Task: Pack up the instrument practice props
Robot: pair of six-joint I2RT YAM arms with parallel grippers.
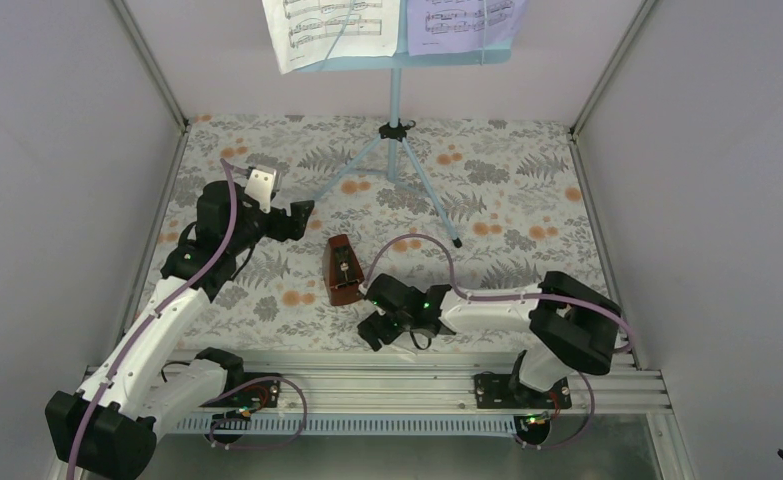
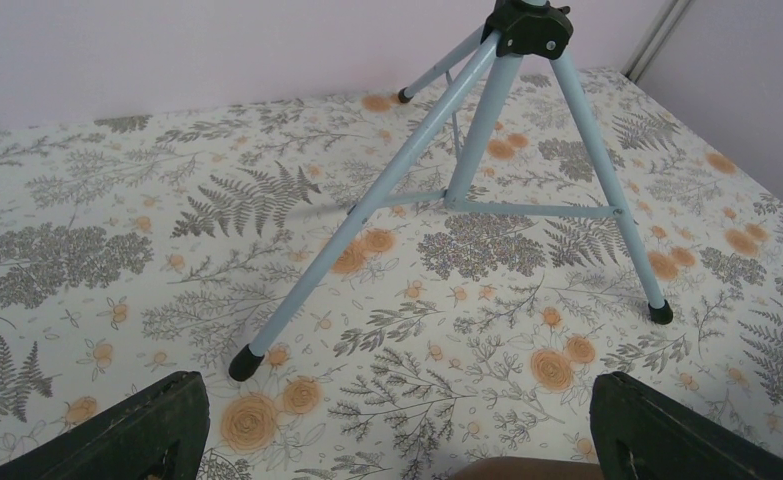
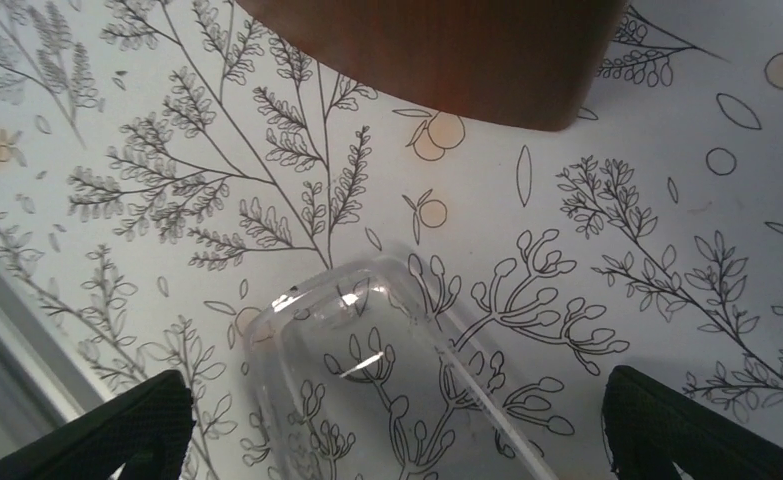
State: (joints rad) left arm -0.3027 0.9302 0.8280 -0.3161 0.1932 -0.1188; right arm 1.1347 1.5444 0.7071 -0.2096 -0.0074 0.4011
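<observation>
While the right pincer (image 1: 369, 318) lies low on the surface (image 1: 527, 200), spread wide and holding nothing, the metronome (image 1: 342, 272) stands upright just beyond its tips, near but not touching.

- Right wrist view: the brown base fills the top edge, and both fingers (image 3: 127, 430) sit at the bottom corners. A clear piece (image 3: 367, 370) lies between them; I cannot tell what it is.
- Left pincer (image 1: 305, 215): also spread and empty, just to the metronome's far left, facing the tripod legs of the music stand (image 1: 395, 100).
- Stand upright at the far end of the surface. White page (image 1: 332, 30) and lavender page (image 1: 462, 22) are on its desk.
- No box or bag in view to pack into.

Likely step: taking the clear piece with the right arm.

- The piece lies low, so a high pinch would probably slip off. Go low, near the surface, across two opposite sides.
- The mouth is roughly in line with the base. Stop short of it, so neither finger pushes the metronome over.
- Close gently, then lift straight up.
- Keep the left arm out of the way. It is close on the far side.
</observation>
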